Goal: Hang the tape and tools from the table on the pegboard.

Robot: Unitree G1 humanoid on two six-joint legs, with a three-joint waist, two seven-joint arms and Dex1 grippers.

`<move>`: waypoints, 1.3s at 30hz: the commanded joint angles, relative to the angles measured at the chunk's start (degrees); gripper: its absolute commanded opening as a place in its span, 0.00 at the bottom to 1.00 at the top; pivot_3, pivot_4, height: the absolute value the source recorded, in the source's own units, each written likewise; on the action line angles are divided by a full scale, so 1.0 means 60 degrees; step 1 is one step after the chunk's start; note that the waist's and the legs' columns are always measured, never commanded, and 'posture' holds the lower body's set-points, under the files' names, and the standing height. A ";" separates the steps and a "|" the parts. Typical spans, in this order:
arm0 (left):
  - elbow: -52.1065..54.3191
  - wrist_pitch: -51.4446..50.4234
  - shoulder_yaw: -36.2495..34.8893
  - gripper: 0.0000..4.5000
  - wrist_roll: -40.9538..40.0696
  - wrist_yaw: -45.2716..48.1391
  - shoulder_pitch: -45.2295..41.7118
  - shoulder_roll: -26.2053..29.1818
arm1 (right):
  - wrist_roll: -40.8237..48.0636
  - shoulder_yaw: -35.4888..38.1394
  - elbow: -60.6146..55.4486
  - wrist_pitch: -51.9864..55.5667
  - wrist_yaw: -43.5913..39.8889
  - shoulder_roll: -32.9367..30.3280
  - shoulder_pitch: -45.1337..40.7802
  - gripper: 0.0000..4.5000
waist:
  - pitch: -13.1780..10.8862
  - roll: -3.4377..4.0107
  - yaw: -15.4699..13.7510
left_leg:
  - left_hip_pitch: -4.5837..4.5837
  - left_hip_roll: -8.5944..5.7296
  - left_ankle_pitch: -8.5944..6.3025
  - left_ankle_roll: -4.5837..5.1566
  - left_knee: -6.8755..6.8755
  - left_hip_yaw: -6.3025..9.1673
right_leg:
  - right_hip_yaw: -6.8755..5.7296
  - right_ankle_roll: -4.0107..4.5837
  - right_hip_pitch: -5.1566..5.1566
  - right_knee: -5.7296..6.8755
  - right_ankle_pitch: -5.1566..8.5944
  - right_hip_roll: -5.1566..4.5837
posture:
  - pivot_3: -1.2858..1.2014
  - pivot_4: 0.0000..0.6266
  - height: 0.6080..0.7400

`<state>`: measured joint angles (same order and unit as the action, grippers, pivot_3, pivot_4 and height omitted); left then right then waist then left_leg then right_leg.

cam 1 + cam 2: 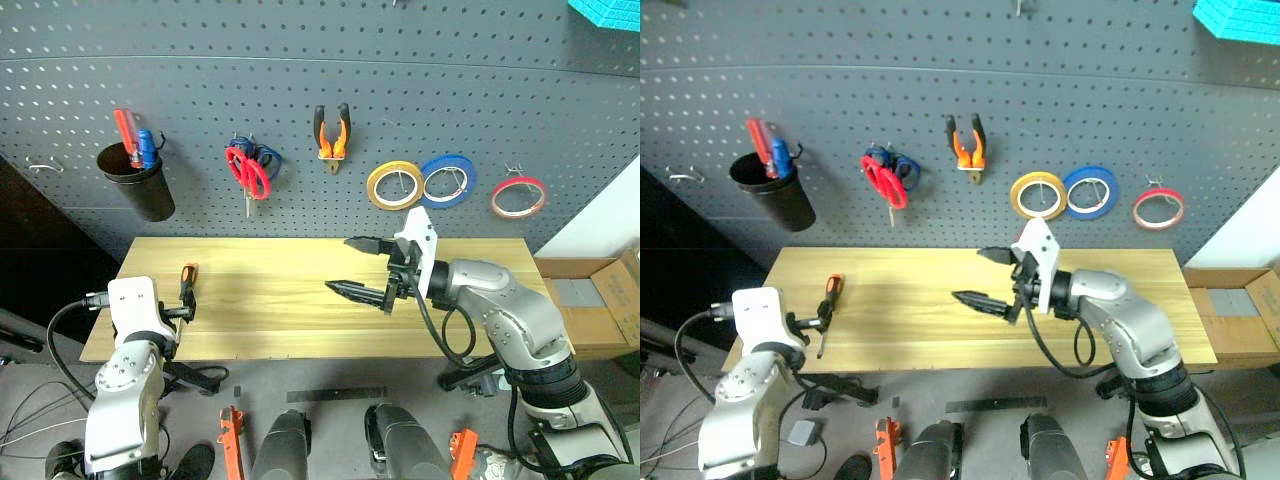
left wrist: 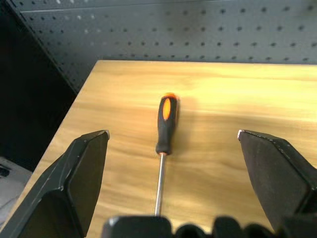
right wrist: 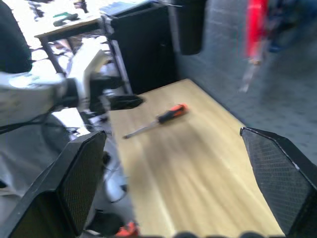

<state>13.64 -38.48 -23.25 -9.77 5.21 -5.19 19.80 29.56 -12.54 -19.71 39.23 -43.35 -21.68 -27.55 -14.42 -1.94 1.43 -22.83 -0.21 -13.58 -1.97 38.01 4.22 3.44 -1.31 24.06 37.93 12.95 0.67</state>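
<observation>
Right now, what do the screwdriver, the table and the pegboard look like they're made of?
Screwdriver: a bare shiny shaft, likely steel; the handle looks like black and orange plastic or rubber. Table: pale wood or wood-look laminate with visible grain and a smooth sheen. Pegboard: a matte dark grey perforated panel, probably painted metal, though the look leaves that open.

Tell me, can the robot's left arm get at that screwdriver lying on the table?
Probably yes. The left tool is open and aimed straight along the screwdriver, which lies alone on the bare table with nothing between them.
</observation>
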 commanded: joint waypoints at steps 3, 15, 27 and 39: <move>-0.1075 -0.1500 -0.0290 0.99 -0.0559 0.0466 -0.1272 0.0979 | 0.0290 -0.0024 -0.0800 0.0469 0.0186 -0.0010 0.0256 1.00 | -0.0144 0.0023 0.0068 | 0.0000 0.0000 0.0014 0.0013 0.0002 -0.0006 | 0.0024 -0.0003 0.0007 -0.0002 -0.0001 -0.0001 | 0.52 0.50 1.00; -0.4356 -0.2447 -0.0405 0.99 -0.0855 0.1388 -0.2556 0.2673 | 0.0830 0.0039 -0.1790 0.1461 0.0509 -0.0257 0.0888 1.00 | -0.0601 -0.0007 0.0112 | -0.0054 0.0036 -0.0035 -0.0066 -0.0047 0.0018 | 0.0008 -0.0071 0.0087 0.0003 0.0004 -0.0046 | 0.52 0.59 1.00; -0.7192 -0.2237 0.0507 0.99 -0.0725 0.2415 -0.4765 0.3709 | 0.1379 0.0204 -0.2402 0.2182 0.0958 -0.0362 0.1143 1.00 | -0.1002 -0.0012 0.0048 | -0.0181 0.0013 -0.0030 -0.0072 -0.0020 0.0029 | -0.0028 -0.0075 0.0210 0.0010 0.0004 -0.0068 | 0.52 0.67 1.00; -0.9266 -0.1928 0.1716 0.99 -0.0036 0.2830 -0.6185 0.4022 | 0.1906 0.0322 -0.2792 0.2638 0.1479 -0.0436 0.1281 1.00 | -0.1227 -0.0025 0.0077 | -0.0316 -0.0003 -0.0031 -0.0073 -0.0017 0.0058 | -0.0096 -0.0034 0.0335 0.0030 -0.0022 -0.0111 | 0.52 0.71 1.00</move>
<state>-41.30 -50.53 -12.92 -11.12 22.06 -41.83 41.64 39.54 -11.43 -33.55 54.81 -34.72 -24.10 -20.58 -21.78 -2.09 1.89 -24.81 -0.23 -13.77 -2.41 37.91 4.58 2.78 -1.49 26.13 38.11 12.80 -0.01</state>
